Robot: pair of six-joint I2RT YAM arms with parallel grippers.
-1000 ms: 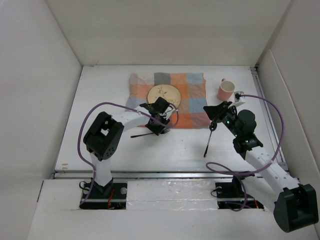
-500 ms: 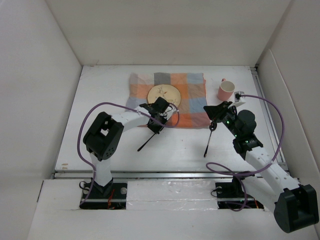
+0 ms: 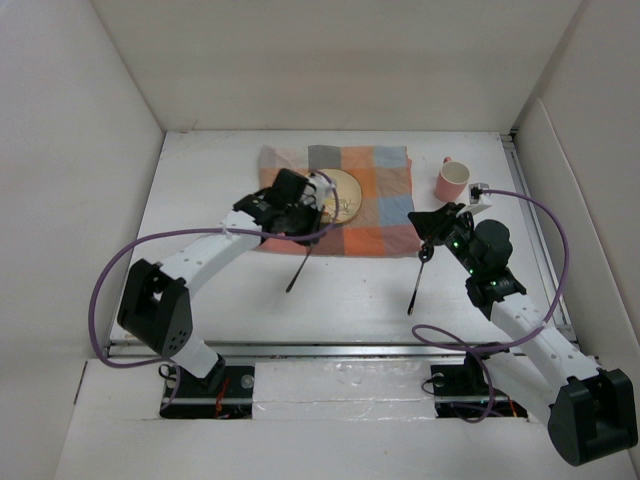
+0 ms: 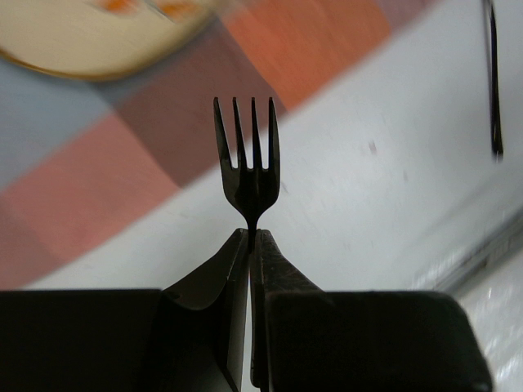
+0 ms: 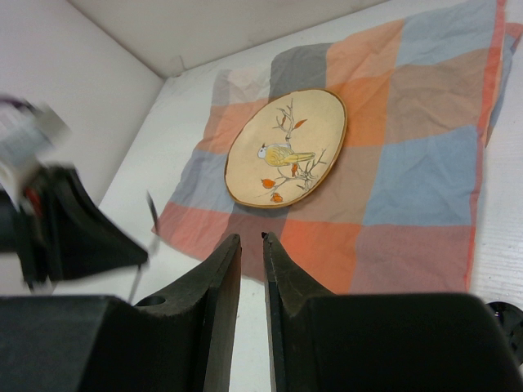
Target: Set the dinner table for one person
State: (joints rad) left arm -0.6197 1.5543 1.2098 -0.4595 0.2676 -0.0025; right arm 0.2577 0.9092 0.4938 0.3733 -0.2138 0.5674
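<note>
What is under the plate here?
The plate lies on the checked cloth, which shows all round it. The cloth patch directly beneath the plate and the table under the cloth are covered, so nothing more can be told there.

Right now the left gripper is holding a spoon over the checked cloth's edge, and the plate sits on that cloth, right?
No, it is a fork, not a spoon: the left wrist view shows four tines. The left gripper does hold it over the edge of the checked cloth, and the plate sits on that cloth.
</note>
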